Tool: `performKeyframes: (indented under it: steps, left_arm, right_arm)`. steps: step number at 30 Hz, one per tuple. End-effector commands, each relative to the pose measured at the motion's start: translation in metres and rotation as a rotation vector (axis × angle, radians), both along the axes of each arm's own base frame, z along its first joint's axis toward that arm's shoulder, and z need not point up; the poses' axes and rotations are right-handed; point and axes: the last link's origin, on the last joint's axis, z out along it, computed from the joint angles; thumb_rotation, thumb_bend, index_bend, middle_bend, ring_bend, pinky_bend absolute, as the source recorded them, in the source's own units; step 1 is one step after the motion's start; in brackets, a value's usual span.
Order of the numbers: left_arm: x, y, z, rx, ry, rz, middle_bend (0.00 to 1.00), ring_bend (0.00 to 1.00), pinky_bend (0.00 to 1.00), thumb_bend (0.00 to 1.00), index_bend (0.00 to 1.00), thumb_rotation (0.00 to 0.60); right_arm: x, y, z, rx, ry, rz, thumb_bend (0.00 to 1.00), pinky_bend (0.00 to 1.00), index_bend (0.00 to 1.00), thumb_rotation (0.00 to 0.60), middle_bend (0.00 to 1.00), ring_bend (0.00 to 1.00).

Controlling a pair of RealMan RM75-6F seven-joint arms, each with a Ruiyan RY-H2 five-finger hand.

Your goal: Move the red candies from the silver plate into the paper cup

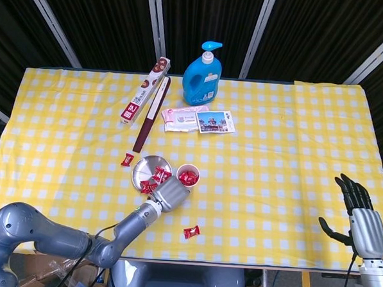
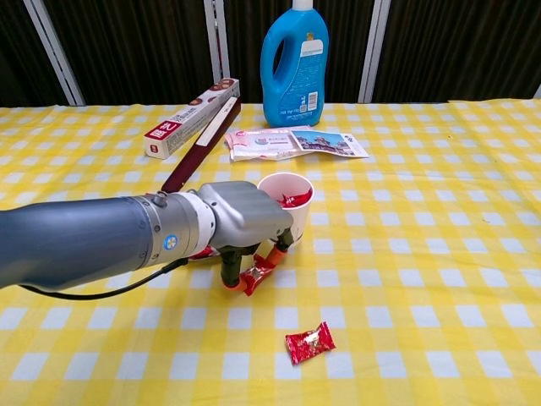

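Note:
The silver plate (image 1: 145,169) lies left of centre with a few red candies (image 1: 158,175) on it. Just to its right stands the paper cup (image 1: 187,175) (image 2: 286,206), red candies showing inside. My left hand (image 1: 169,194) (image 2: 241,222) hovers low in front of plate and cup, hiding most of the plate in the chest view. It pinches a red candy (image 2: 259,271) between orange fingertips (image 2: 232,282), close above the cloth. My right hand (image 1: 356,214) stays open at the table's front right, holding nothing.
One loose red candy (image 1: 191,231) (image 2: 309,342) lies near the front edge, another (image 1: 127,159) left of the plate. At the back are a blue pump bottle (image 1: 203,73) (image 2: 294,63), a long box (image 1: 144,97) (image 2: 190,118) and a flat wipes pack (image 1: 199,120) (image 2: 292,142).

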Motion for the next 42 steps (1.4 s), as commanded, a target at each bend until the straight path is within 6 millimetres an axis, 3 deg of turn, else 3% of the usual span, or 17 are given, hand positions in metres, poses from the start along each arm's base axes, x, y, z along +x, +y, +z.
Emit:
performKeyframes:
  steps: [1,6,14,22,33,38,42]
  left_arm:
    - [0.001,-0.001,0.0,-0.001,-0.01,-0.001,0.98,1.0,1.0,0.37,0.52,0.6]
    - [0.005,-0.004,0.007,-0.007,-0.046,-0.002,0.98,1.0,1.0,0.39,0.53,0.6]
    - [0.024,-0.01,0.039,0.023,-0.163,-0.021,0.98,1.0,1.0,0.39,0.53,0.6]
    - [0.045,0.008,0.061,0.128,-0.251,-0.038,0.98,1.0,1.0,0.39,0.52,0.6]
    - [0.042,0.037,0.044,0.179,-0.199,0.037,0.97,1.0,1.0,0.37,0.5,0.6]
    - [0.044,0.039,0.041,0.193,-0.222,0.039,0.96,1.0,1.0,0.26,0.44,0.6]
    - [0.045,0.039,0.049,0.204,-0.249,0.043,0.96,1.0,1.0,0.24,0.4,0.6]
  right_arm:
    - [0.0,0.0,0.0,0.001,0.0,0.0,0.36,0.0,0.0,0.6,0.0,0.0]
    - [0.0,0.0,0.0,0.002,-0.001,-0.001,0.36,0.0,0.0,0.6,0.0,0.0]
    - [0.0,0.001,0.0,-0.002,0.001,0.002,0.36,0.0,0.0,0.6,0.0,0.0]
    - [0.0,0.001,0.0,-0.003,0.001,0.0,0.36,0.0,0.0,0.6,0.0,0.0]
    - [0.0,0.0,0.001,-0.004,-0.007,-0.001,0.36,0.0,0.0,0.6,0.0,0.0]
    - [0.0,0.0,0.001,-0.003,-0.009,0.0,0.36,0.0,0.0,0.6,0.0,0.0]
    - [0.0,0.0,0.001,-0.001,-0.008,0.0,0.36,0.0,0.0,0.6,0.0,0.0]
